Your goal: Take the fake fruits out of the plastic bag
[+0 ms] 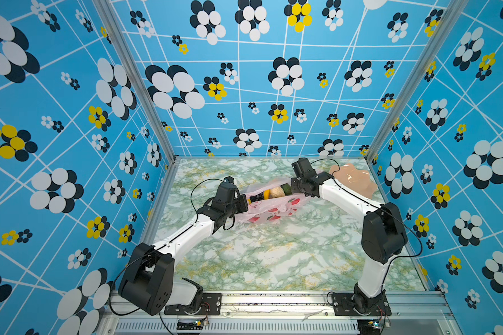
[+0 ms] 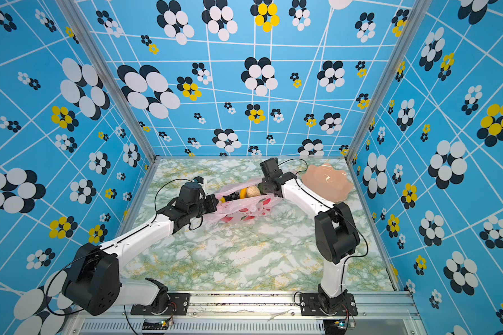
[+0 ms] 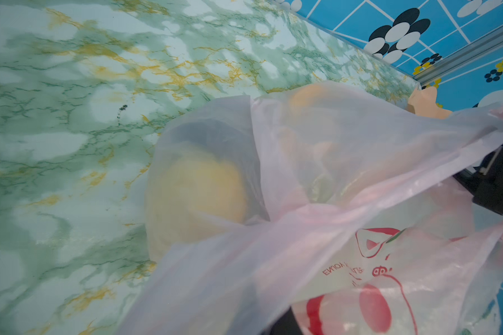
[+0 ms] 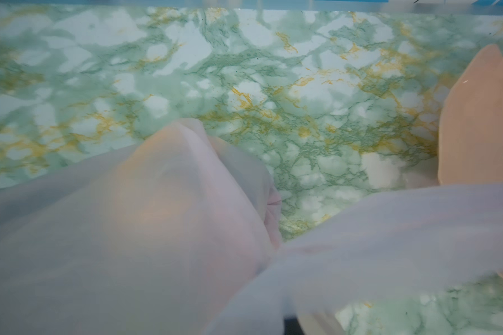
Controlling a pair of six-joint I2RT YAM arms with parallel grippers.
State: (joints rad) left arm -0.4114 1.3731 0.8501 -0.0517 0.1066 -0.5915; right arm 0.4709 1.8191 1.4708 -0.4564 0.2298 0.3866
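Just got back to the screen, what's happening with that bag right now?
Both arms are on the plastic bag, which lies on the table. The left gripper is shut on its left end, and the right gripper appears shut on its right end, near the dish. Between them the bag's mouth gapes upward, and the fake fruits sit inside: beige, yellow, green and dark pieces show. None is out yet.
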